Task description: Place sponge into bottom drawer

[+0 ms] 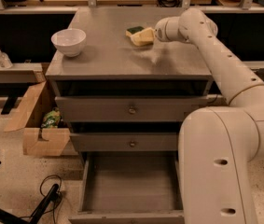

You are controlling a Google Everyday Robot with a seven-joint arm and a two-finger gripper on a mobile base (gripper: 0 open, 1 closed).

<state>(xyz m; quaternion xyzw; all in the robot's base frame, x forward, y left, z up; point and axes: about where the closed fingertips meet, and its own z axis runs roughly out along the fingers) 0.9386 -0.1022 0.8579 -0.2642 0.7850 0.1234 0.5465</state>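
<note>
Sponge (134, 30) on cabinet top (108, 55), upper centre of frame, green side up, long axis roughly left-right. Gripper (142, 36) against its right end; grip state: cannot tell. Bottom drawer (129, 183) open, lower centre.

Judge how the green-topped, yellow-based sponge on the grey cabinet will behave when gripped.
The green-and-yellow foam sponge, lying flat by the gripper on the cabinet top, is probably light and squashy. Its flat shape suggests it won't roll.

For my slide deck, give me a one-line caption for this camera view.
Gripper at the sponge on the cabinet top, white bowl to one side, bottom drawer open below.
</note>
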